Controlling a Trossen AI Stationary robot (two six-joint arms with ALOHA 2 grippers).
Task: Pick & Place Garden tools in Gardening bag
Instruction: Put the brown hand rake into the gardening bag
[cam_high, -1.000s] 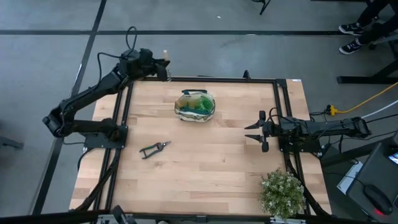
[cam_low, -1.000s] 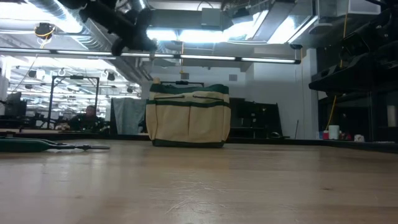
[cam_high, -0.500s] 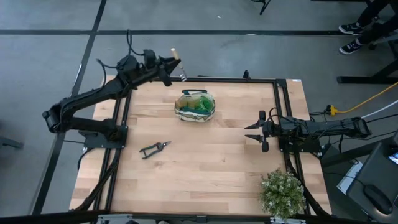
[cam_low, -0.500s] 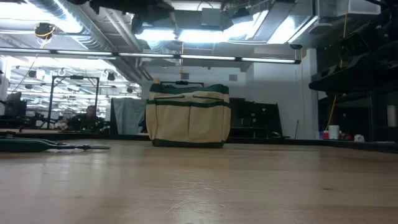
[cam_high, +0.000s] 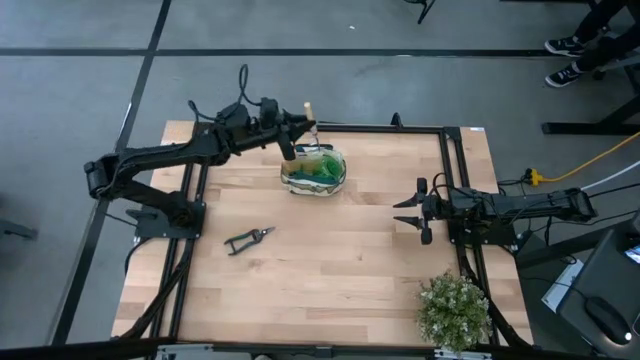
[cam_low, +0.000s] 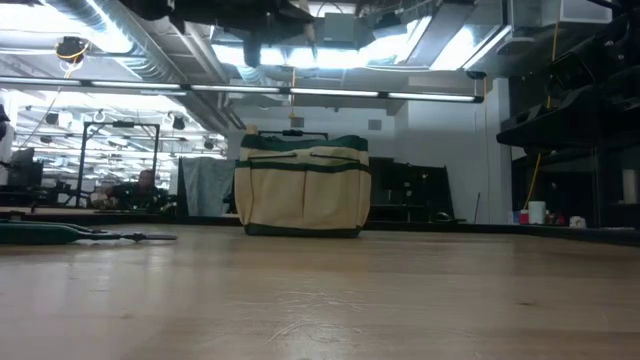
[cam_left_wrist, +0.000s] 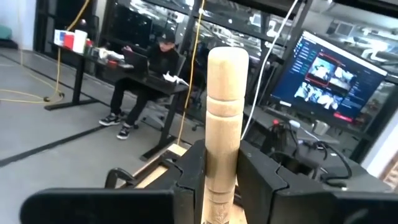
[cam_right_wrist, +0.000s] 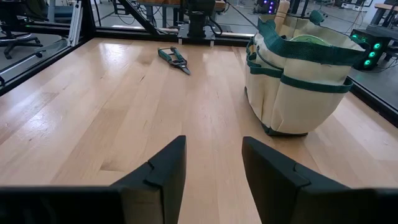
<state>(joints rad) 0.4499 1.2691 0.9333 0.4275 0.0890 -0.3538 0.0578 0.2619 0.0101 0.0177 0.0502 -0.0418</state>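
The cream gardening bag (cam_high: 314, 170) with green trim stands on its base at the table's far middle; it also shows in the low view (cam_low: 302, 185) and the right wrist view (cam_right_wrist: 298, 81). Green things show inside it. My left gripper (cam_high: 296, 130) is shut on a small wood-handled tool (cam_high: 308, 110), high above the bag's far left rim. Green-handled pruning shears (cam_high: 248, 239) lie flat on the table at the near left. My right gripper (cam_high: 405, 215) is open and empty at the table's right side, pointing left across the table. My left gripper pinches the tool's wooden handle (cam_left_wrist: 217, 177) between its two fingers (cam_left_wrist: 189, 180), below the handle's middle. The arm reaches in from the table's left. The handle's rounded free end (cam_left_wrist: 227, 59) sticks out past the fingers. The tool is lifted clear; the fingers hide its working end.
A bushy potted plant (cam_high: 455, 310) stands at the near right corner. A black frame rail (cam_high: 455, 180) runs along the table's edges. Bare wood lies between the shears and my right gripper. A person sits at a desk (cam_left_wrist: 152, 62) beyond the table.
My left gripper has carried the wood-handled tool from beyond the table's far left corner toward the right and a little nearer, over the bag's far left rim. It has stayed shut on the tool. The bag, the shears and my right gripper have kept still.
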